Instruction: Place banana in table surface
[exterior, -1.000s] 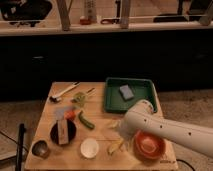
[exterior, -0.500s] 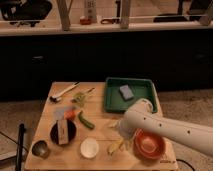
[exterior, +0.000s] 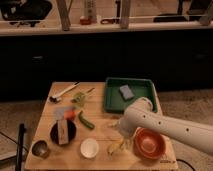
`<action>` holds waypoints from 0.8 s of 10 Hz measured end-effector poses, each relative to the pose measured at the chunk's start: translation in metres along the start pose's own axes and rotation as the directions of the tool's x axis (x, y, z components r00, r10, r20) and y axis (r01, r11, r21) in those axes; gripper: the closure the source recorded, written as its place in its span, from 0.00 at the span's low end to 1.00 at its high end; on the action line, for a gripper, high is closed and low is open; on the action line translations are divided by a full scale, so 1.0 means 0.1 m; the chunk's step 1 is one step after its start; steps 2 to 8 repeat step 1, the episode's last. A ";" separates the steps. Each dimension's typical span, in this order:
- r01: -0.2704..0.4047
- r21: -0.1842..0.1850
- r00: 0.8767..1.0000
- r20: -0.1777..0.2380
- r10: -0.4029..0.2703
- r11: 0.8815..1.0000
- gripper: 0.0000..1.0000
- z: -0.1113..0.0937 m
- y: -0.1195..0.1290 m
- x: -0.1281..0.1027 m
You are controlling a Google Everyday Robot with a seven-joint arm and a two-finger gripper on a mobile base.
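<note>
Camera view: my gripper [exterior: 121,136], grip state indiscernible, hangs over the banana [exterior: 116,147] lying near the table surface's [exterior: 102,131] front edge; placement apparently finished.

Green tray [exterior: 112,100] at counter's far right edge, grey-blue block [exterior: 126,91] lying inside it. Orange bowl [exterior: 149,141] near right front corner. Small white cup [exterior: 89,147] at front centre. Dark plate [exterior: 63,132] front left, carrying a tan block. Metal cup [exterior: 40,148] at left front corner. Green vegetable [exterior: 85,120] mid-counter. White-handled utensil [exterior: 64,91] far left. Claw visible.
</note>
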 end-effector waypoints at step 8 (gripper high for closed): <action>0.001 0.000 1.000 0.000 -0.001 1.000 0.20 0.00 0.00 0.00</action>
